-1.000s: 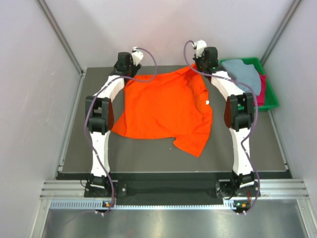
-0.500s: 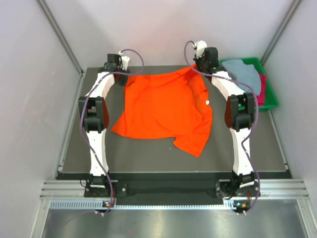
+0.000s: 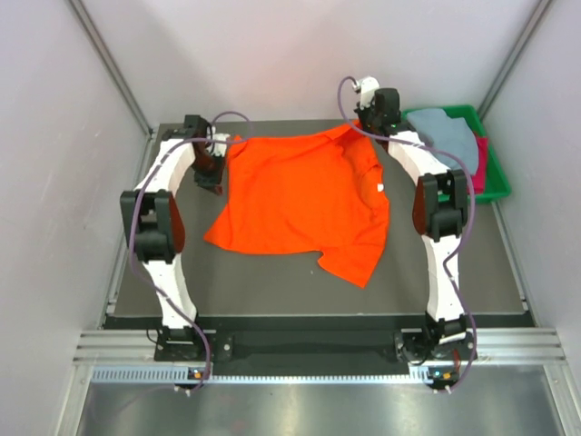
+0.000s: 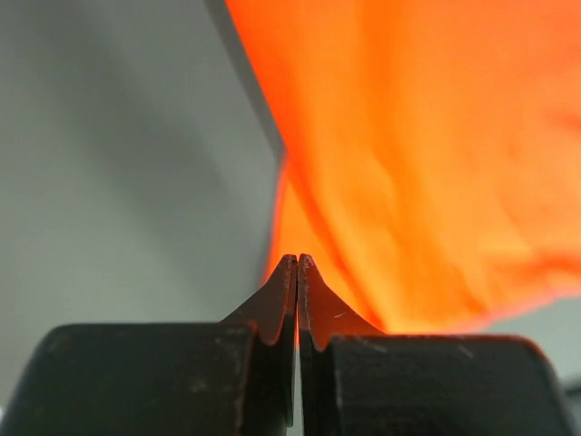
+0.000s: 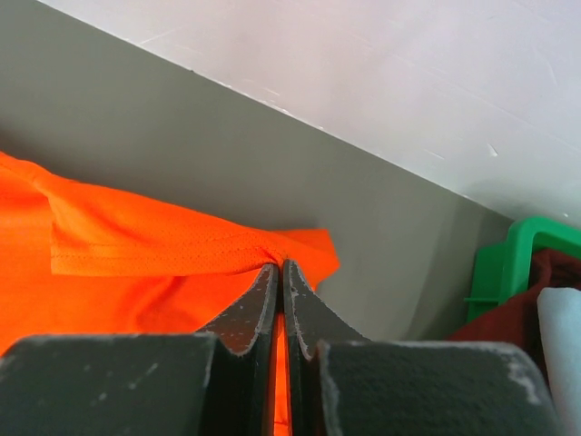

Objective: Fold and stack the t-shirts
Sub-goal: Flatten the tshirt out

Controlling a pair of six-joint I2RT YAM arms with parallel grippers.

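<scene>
Dark grey worktop (image 3: 454,263), enclosed by pale walls (image 3: 300,54).

- Orange shirt (image 3: 300,200): spread mostly flat across the middle of the worktop, its near right part rumpled into a hanging point. The far edge runs between the two arms.
- Right tool (image 3: 366,123): at the shirt's far right corner. In the wrist view the fingers are pressed together at (image 5: 280,265), pinching a hemmed fold of orange cloth (image 5: 136,263), and more orange shows in the slit between them.
- Left tool (image 3: 213,179): at the shirt's far left edge, pointing down. The wrist view shows the fingers pressed together at (image 4: 297,260), with orange cloth (image 4: 436,163) narrowing toward the tips. Whether cloth is caught between them cannot be told.
- Tray (image 3: 497,177): green plastic, at the far right corner of the worktop, just beside the right arm.
- Grey-blue shirt (image 3: 449,132): bunched, in the tray, uppermost.
- Crimson shirt (image 3: 479,159): in the tray, under the grey-blue one, showing at its right side.
</scene>
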